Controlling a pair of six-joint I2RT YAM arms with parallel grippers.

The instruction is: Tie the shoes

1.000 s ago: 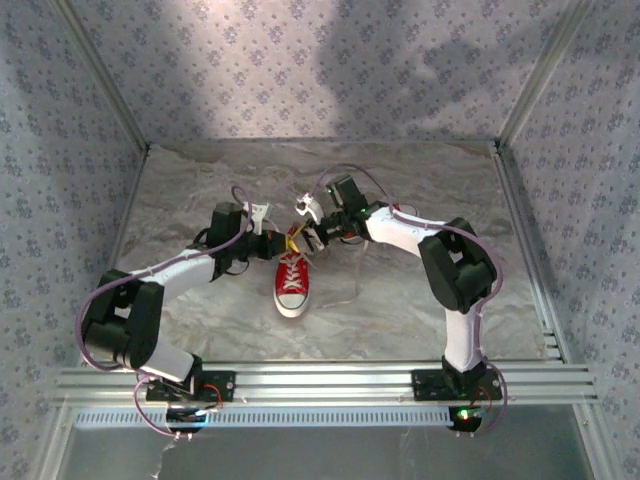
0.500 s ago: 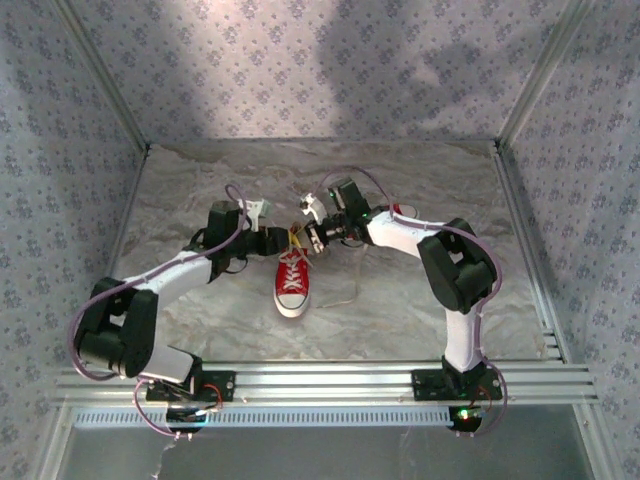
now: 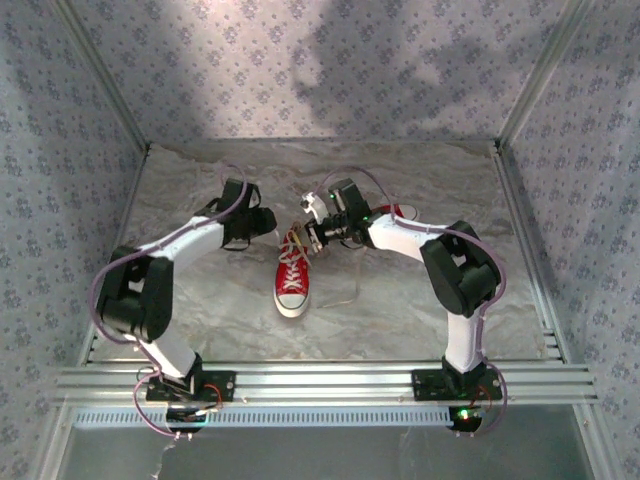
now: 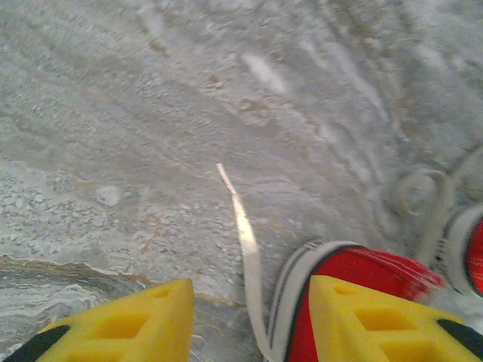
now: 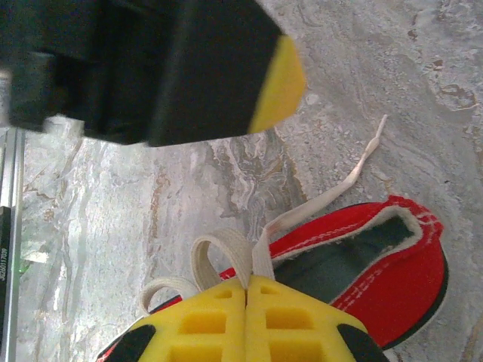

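Risk, shoe shifting: the shoe [image 3: 288, 280] is lying unrestrained on the table [image 3: 200, 300]. A hard pull on its lace is likely to end up dragging or tipping it.
Risk, loop slipping: the right gripper [image 5: 247, 283] is pressing its fingers together on the lace loop [image 5: 219, 253] above the shoe opening. The bite is looking thin, so the loop is at risk of sliding out or collapsing.
Risk, free end missed: the left gripper [image 4: 249, 290] is standing spread and gripping nothing, with the free lace end [image 4: 240, 219] running between its fingers. Closing off-line is likely to end in missing the flat lace or nipping the heel.
Risk, collision: both grippers are working close together at the shoe's far end.
Shoe position: it is sitting mid-table between the arms, toe pointing toward the bases.
Shoe appearance: red canvas, white sole and toe cap, white lace crossing up the front; no finished bow is showing.
Second shoe [image 3: 397, 211]: it is sitting farther back, mostly hidden behind the right arm.
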